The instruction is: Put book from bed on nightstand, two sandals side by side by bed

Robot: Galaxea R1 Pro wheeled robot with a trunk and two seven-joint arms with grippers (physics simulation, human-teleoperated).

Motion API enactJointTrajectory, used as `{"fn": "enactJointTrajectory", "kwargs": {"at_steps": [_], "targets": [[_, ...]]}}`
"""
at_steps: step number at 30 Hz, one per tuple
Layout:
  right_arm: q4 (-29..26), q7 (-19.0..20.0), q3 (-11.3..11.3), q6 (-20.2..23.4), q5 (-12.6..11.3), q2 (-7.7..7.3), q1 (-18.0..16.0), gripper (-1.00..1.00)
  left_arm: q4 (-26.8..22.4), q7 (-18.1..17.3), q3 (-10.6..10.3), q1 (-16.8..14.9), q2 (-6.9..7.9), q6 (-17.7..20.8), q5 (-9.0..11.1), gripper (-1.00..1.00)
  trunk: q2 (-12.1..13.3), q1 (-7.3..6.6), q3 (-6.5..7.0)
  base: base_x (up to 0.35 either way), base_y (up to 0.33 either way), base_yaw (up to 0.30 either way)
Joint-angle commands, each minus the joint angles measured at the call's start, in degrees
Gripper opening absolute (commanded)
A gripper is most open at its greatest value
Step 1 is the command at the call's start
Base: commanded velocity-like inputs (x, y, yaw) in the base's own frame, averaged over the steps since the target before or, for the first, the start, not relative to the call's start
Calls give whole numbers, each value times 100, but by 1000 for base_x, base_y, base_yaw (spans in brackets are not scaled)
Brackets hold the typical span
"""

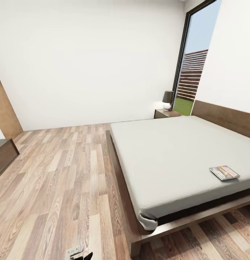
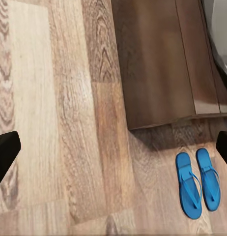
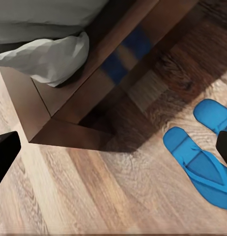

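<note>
Plainly, one bed (image 1: 175, 155) stands on the wood-plank floor (image 1: 60, 187), its grey mattress carrying one book (image 1: 224, 172) flat near the long side edge closest to the camera; the cover lettering is too small to read. One nightstand (image 1: 166, 113) sits at the head corner of the bed by the window (image 1: 193, 61), with a single lamp (image 1: 168, 99) on top. Part of a brown cabinet (image 1: 4, 155) is cut off at the picture's edge.

Two blue sandals (image 2: 197, 183) lie side by side, parallel and almost touching, on the floor just beside the corner of the bed's wooden frame. In the right wrist view one sandal shows nearly whole (image 3: 202, 164), the other (image 3: 214, 115) partly hidden by a dark fingertip.

The left gripper (image 2: 113, 147) is spread wide with nothing between its fingers; likewise the right gripper (image 3: 113, 147), both showing only black fingertips at the picture edges.
</note>
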Motion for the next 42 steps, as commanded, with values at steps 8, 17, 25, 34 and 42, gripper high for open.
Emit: {"fn": "enactJointTrajectory", "kwargs": {"at_steps": [8, 17, 25, 34, 42], "targets": [[73, 25, -47, -16, 25, 6, -5, 100, 33, 66, 58, -5, 6, -58, -99, 100, -3, -1, 9, 0, 0, -161], [115, 35, -47, -10, 26, 6, -5, 100, 42, 75, 57, -5, 7, -59, -99, 100, -3, -1, 32, 0, 0, -279], [110, 30, -46, -10, 27, 6, -5, 100, 42, 75, 56, -5, 2, -59, -99, 100, -3, -1, 34, 0, 0, -299], [115, 29, -46, -13, 27, 6, -5, 100, 42, 75, 56, -5, -1, -59, -99, 100, -3, -1, 34, 0, 0, -300], [117, 29, -45, -14, 27, 6, -5, 100, 48, 75, 56, -5, -2, -59, -99, 100, -3, -1, 34, 0, 0, -300]]}}
